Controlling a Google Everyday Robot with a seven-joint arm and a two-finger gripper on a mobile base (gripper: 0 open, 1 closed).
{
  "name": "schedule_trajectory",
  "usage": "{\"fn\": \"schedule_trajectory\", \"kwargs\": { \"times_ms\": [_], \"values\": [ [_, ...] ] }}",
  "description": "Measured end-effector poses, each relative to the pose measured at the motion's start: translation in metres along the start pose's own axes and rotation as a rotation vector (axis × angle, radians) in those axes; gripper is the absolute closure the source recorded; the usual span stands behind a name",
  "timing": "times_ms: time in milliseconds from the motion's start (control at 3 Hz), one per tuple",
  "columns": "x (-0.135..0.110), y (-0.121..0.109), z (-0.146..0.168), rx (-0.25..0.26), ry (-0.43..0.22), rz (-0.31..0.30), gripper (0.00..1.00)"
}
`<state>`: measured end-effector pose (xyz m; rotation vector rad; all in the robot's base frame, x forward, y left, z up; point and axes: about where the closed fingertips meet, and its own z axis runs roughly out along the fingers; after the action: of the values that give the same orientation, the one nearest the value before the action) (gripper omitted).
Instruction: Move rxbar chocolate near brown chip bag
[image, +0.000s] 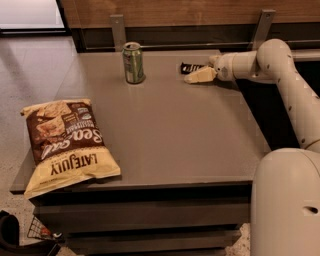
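Note:
The rxbar chocolate (190, 66) is a small black bar lying flat at the far right of the table top. My gripper (198, 73) reaches in from the right, low over the table, right at the bar's near right end and covering part of it. I cannot tell whether it touches the bar. The brown chip bag (65, 141) lies flat at the near left corner of the table, its pale yellow end over the front edge. The bar and the bag are far apart.
A green soda can (133, 62) stands upright at the far middle of the table (170, 135). My arm (295, 95) runs along the right edge. A wooden wall with metal brackets (118, 30) backs the table. Floor lies to the left.

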<state>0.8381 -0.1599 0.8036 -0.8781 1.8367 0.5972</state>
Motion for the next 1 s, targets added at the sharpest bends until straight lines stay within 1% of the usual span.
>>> {"fn": "schedule_trajectory", "kwargs": {
  "times_ms": [667,1000],
  "values": [
    [-0.0079,0.0003,-0.0033,0.0,0.0,0.0,0.88],
    [-0.0103,0.0004,-0.0042,-0.001,0.0,0.0,1.0]
  ]
}}
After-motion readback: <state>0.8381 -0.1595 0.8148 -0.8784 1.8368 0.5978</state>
